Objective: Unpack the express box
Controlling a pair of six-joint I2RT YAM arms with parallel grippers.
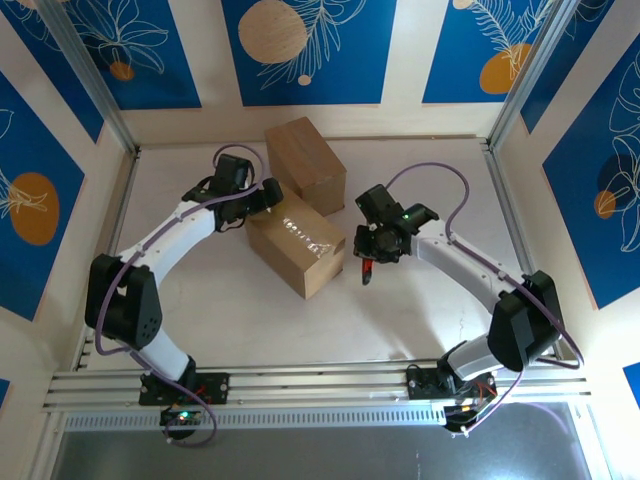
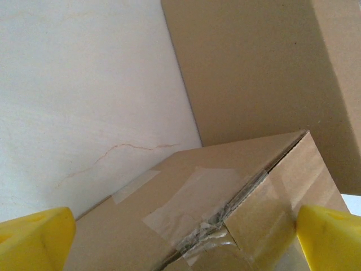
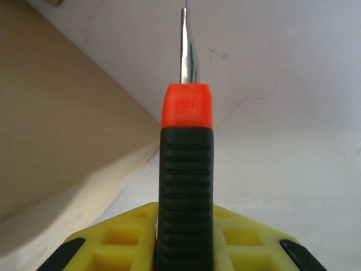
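The express box (image 1: 297, 243) is a brown carton with clear tape along its top seam, lying at the table's middle. In the left wrist view the taped seam (image 2: 225, 212) at the carton's end looks torn and frayed. My left gripper (image 1: 262, 200) stands open over the carton's far-left end, and its yellow fingers (image 2: 34, 237) sit wide on either side of the carton (image 2: 169, 186). My right gripper (image 1: 375, 245) is shut on a cutter (image 3: 186, 169) with a black handle, orange collar and thin metal blade (image 3: 189, 51). The cutter hangs just right of the carton (image 3: 51, 130), its blade clear of it.
A second plain brown box (image 1: 305, 163) stands behind the taped one, touching its far end; it also shows in the left wrist view (image 2: 254, 68). Metal frame rails (image 1: 505, 200) and blue-patterned walls enclose the pale table (image 1: 430, 320), which lies bare to the right and front.
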